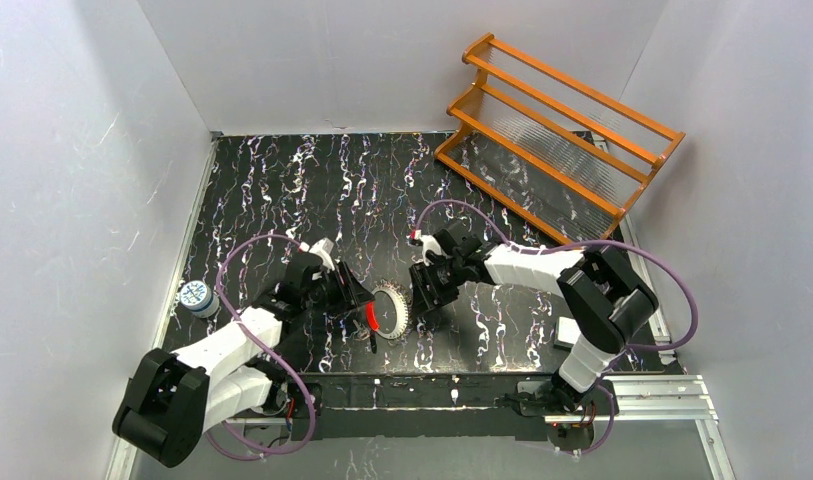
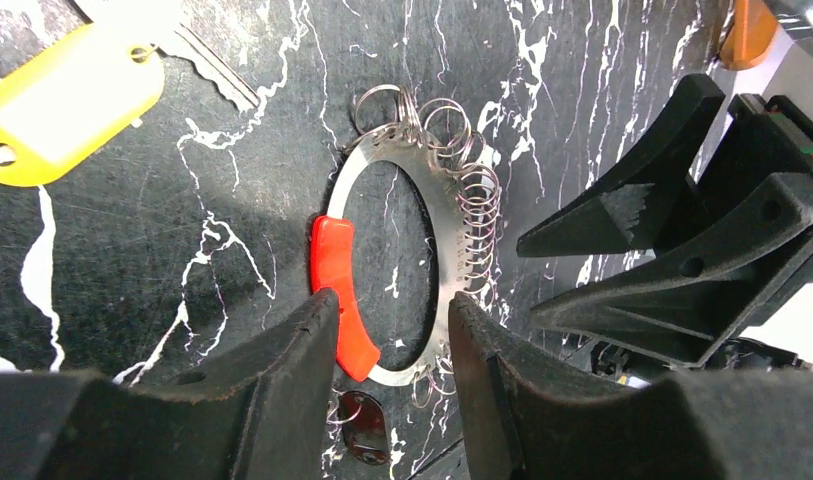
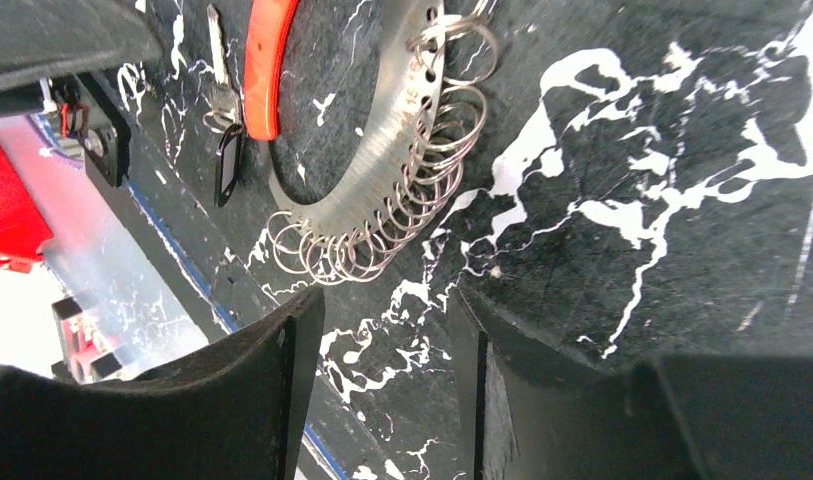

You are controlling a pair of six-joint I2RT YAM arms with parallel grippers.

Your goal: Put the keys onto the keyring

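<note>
Nearest me, two white arms rise from the table's [image 1: 282, 190] front edge and bend inward, their black pincers meeting at mid-table.

The keyring [image 2: 444, 240] lies between them, on the black marbled surface just right of the left gripper [image 2: 392, 297]. It is a flat silver hoop with a red section [image 2: 334, 270] on one side. A row of small wire rings [image 3: 382, 235] hangs through holes along the other side.

The left gripper's fingers stand partly apart and bracket the hoop's near end. One fingertip overlaps the red section, the other sits at the hoop's outer edge. I cannot tell whether they pinch it or only hover over it.

The dark-tag key [image 3: 227, 165] lies on the table just beside the red section, outside the hoop, carrying a small ring of its own. Whether it is joined to the keyring is unclear. The yellow-tag key [image 2: 82, 100] lies on the table beyond the hoop, apart from it.

The right gripper [image 3: 387, 292] hangs just past the wire-ring side, its fingers spread and nothing between them.

A small white-and-blue round thing [image 1: 194, 297] sits at the table's left edge. A small white block [image 1: 567, 332] sits near the right arm.

Farthest away, an orange tiered rack [image 1: 557, 135] stands in the back right corner.
</note>
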